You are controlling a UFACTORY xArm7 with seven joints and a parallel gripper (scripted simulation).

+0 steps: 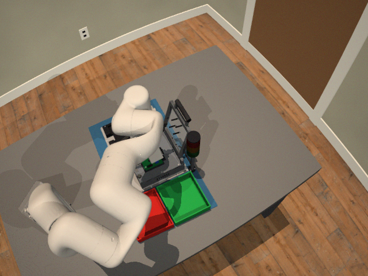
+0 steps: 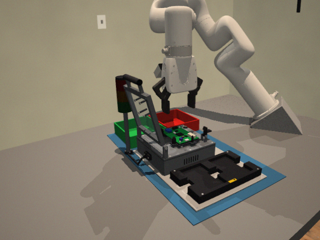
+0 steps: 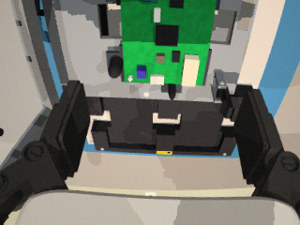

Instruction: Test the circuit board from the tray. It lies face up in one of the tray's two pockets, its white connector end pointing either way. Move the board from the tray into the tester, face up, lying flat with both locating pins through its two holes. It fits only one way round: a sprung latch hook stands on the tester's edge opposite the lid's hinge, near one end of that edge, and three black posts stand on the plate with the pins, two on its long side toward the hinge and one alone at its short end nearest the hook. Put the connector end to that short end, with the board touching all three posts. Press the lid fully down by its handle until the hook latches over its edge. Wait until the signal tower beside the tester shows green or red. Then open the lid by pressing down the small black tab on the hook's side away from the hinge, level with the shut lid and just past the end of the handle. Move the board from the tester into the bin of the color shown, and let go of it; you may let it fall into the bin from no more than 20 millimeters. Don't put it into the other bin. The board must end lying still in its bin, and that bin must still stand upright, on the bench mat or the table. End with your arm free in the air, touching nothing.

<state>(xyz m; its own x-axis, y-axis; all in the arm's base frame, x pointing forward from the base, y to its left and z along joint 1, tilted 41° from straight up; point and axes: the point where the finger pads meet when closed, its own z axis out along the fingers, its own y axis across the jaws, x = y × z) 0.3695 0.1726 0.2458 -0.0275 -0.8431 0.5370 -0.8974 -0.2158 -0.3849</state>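
The green circuit board [image 2: 180, 135] lies face up on the plate of the grey tester [image 2: 178, 153], its white connector end [image 2: 191, 134] toward the latch hook [image 2: 204, 132]. In the wrist view the board [image 3: 168, 22] sits beside two black posts [image 3: 115, 66] on its left. The lid [image 2: 144, 113] stands open, with its handle [image 2: 132, 79] up. My gripper [image 2: 178, 104] hangs open and empty well above the board. Its fingers frame the black tray [image 3: 163, 127], both of whose pockets are empty. The signal tower [image 2: 121, 94] looks dark. From above the board [image 1: 153, 164] is partly hidden by my arm.
The green bin [image 2: 129, 129] and the red bin [image 2: 178, 118] stand behind the tester, both empty. The black tray [image 2: 215, 175] lies in front of it on the blue mat [image 2: 199, 214]. From above the green bin [image 1: 183, 197] and red bin [image 1: 156, 218] sit side by side.
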